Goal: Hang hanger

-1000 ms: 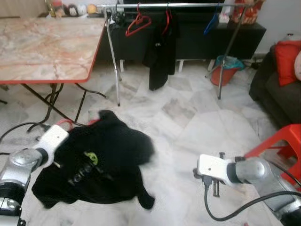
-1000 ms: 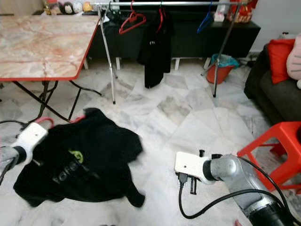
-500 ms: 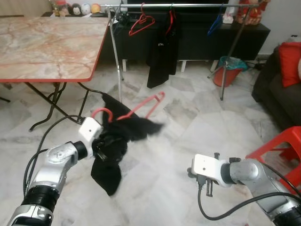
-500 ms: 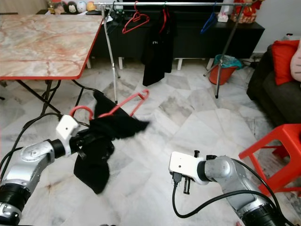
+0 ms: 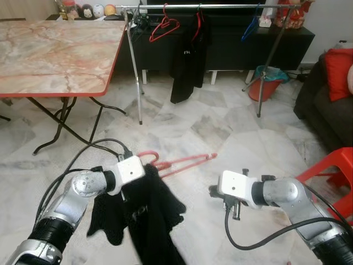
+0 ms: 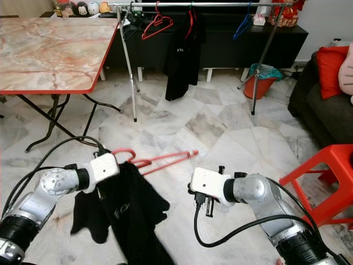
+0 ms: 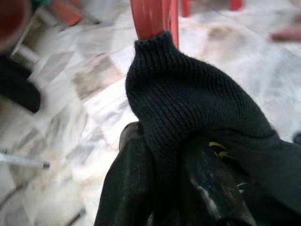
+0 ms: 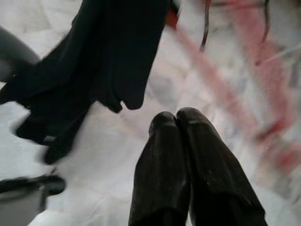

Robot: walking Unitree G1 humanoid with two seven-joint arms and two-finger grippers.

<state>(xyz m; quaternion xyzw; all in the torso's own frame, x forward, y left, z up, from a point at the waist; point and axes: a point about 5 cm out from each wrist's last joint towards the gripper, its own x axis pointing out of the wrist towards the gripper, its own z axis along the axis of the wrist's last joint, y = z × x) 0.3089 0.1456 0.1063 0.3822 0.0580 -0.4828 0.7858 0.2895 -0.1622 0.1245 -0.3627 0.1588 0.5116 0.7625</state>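
- Red plastic hanger (image 5: 175, 163) carrying a black knitted garment (image 5: 144, 212) sits lower centre, held off the floor, long axis running right and slightly up.
- Silver clothes rail (image 5: 209, 6) lies far above at the top edge.
- Left hand (image 5: 131, 175) grips hanger and cloth at the hook end.
- Right hand (image 8: 181, 155), lower right, is clenched on nothing.

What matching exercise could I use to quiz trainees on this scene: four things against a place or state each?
Things:
1. red hanger
2. black garment
3. right gripper
4. orange bucket

Places or states:
A. fingers together, holding nothing
B. on the floor by the rack's far leg
C. held up by the left gripper
D. draped from the hanger, hanging down

Pairs: 1-C, 2-D, 3-A, 4-B
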